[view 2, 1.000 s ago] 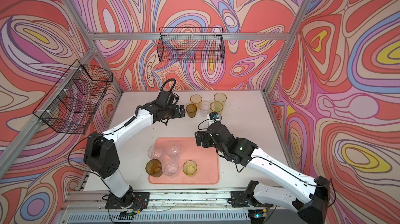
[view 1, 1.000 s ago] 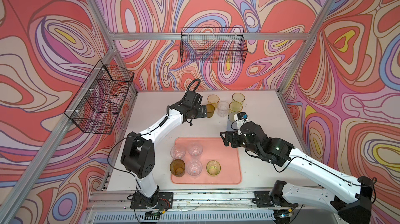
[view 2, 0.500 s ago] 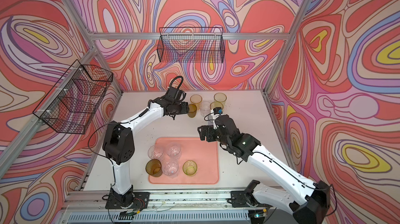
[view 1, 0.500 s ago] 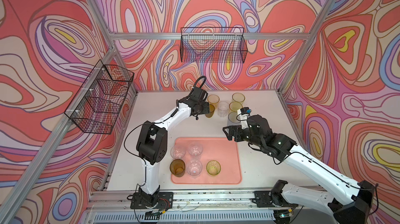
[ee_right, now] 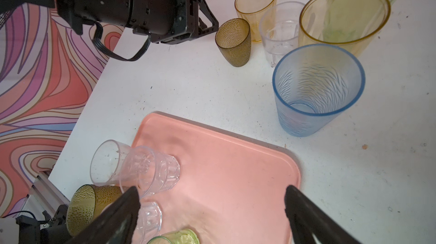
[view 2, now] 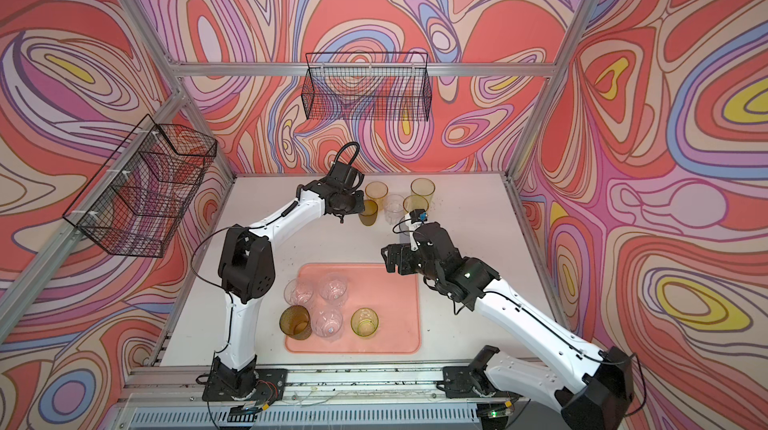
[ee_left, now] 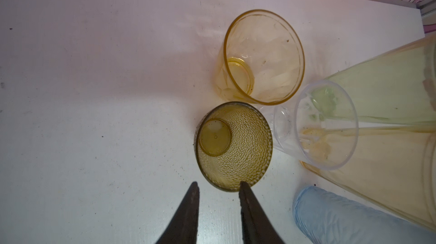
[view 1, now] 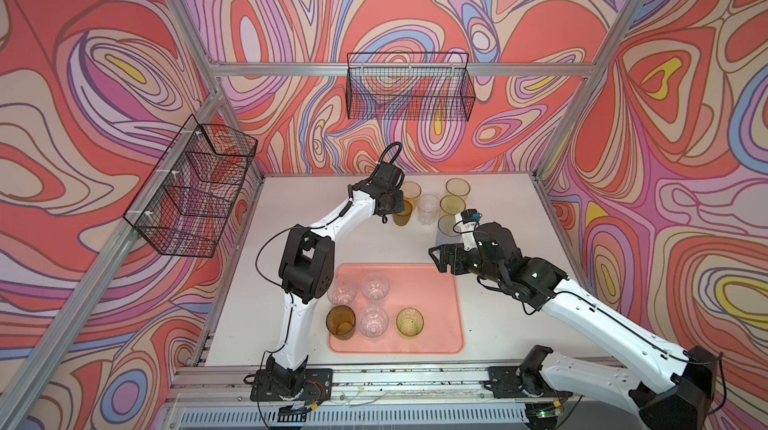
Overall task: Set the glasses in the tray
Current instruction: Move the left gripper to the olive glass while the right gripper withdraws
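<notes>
Against brown tumbler (ee_left: 236,155), perhaps: left claw (ee_left: 218,183)

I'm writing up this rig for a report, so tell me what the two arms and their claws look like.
The left arm and right arm match: glossy white link shells, bulky black joint housings, black bases, thin black cables. One cable loops above the left wrist; a green light glows on the right arm. The left claw and right claw each have two dark, tapered fingers.

From high above the near side of the tray (view 1: 419,295), both your top views look down on the whole table (view 1: 507,199); your close wrist views share the brown glass (ee_left: 233,146) beyond the tray.
</notes>
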